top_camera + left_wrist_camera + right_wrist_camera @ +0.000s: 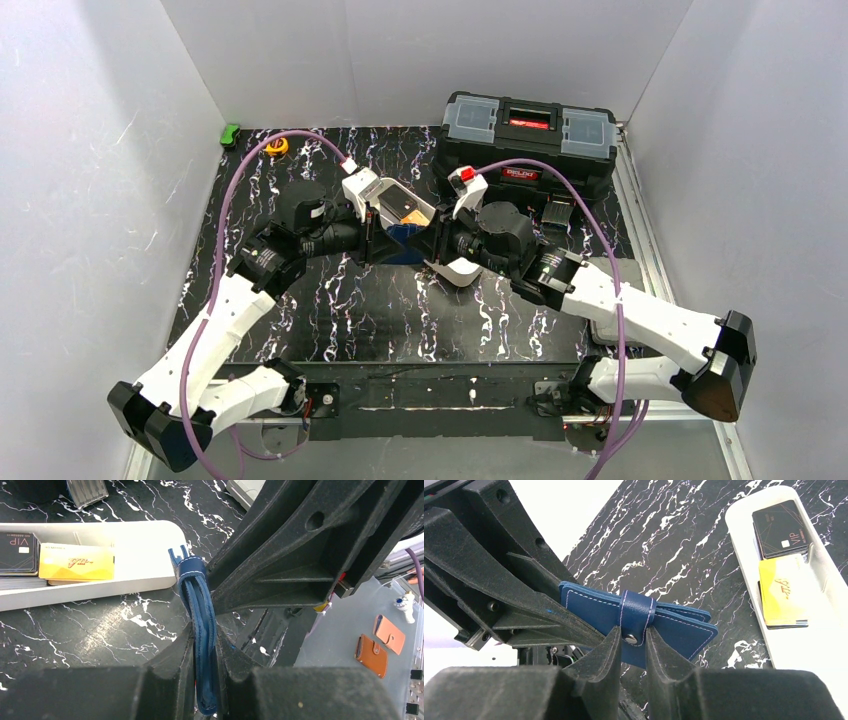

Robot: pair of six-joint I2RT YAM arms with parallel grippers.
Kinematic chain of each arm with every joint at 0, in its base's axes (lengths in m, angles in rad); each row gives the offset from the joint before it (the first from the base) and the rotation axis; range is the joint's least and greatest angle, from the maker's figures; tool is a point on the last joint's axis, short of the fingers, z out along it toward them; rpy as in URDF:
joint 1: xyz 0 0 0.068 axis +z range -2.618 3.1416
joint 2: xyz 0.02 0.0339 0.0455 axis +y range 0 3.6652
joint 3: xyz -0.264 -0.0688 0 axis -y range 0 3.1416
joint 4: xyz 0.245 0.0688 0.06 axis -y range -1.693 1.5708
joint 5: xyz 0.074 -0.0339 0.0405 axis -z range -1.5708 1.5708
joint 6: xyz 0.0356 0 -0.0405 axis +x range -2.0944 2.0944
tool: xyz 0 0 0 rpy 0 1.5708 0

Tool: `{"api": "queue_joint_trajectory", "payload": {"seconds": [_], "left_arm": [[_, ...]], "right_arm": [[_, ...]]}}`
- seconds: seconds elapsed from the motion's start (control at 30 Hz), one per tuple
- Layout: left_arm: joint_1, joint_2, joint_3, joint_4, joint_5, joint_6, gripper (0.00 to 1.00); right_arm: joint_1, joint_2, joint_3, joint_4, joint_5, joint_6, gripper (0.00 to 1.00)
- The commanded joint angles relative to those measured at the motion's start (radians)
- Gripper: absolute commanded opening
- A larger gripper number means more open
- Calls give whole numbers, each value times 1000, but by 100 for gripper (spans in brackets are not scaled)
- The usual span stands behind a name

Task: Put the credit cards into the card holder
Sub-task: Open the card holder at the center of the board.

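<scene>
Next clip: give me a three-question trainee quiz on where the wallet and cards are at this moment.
1. True or false: the card holder lies inside the white tray.
2. Which part of it sits between the right gripper's fingers? A) the snap tab B) a bottom corner C) a card
3. Where are the credit cards?

Key: 1 false, the left gripper holds it up on edge; 2 A; 3 in the white tray.
</scene>
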Motion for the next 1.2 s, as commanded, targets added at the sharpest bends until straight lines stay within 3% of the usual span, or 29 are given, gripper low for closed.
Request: {"api": "queue_joint_trajectory", "payload": {"seconds": [0.0,0.27,0.4,0.57,0.8,0.87,0.93,1.0,1.07,1.17], "left_arm": [[-62,-18,37,57,291,-23,0],[-61,-18,47,44,284,16,0],[-61,-18,57,18,261,81,0],[-61,-16,81,-58,230,272,0],[-61,-20,81,-141,230,389,0],[-61,-18,88,-152,234,405,0],[-61,-18,97,-162,236,418,0],[-61,-17,106,-181,249,442,0],[-61,-17,121,-206,270,465,0],[-61,-18,165,-256,310,510,0]], "right_arm": [[1,40,54,115,24,-1,21],[0,-20,3,108,10,3,1],[-1,-65,-24,102,-38,12,1],[-13,-142,-31,67,-79,5,1],[-20,-221,-34,57,-19,23,2],[-20,-227,-32,58,-16,34,8],[-19,-226,-29,59,-23,41,32],[-19,-225,-19,42,-23,38,46],[-21,-224,-10,25,-20,26,55],[-21,-229,11,-14,-28,-4,58]]}}
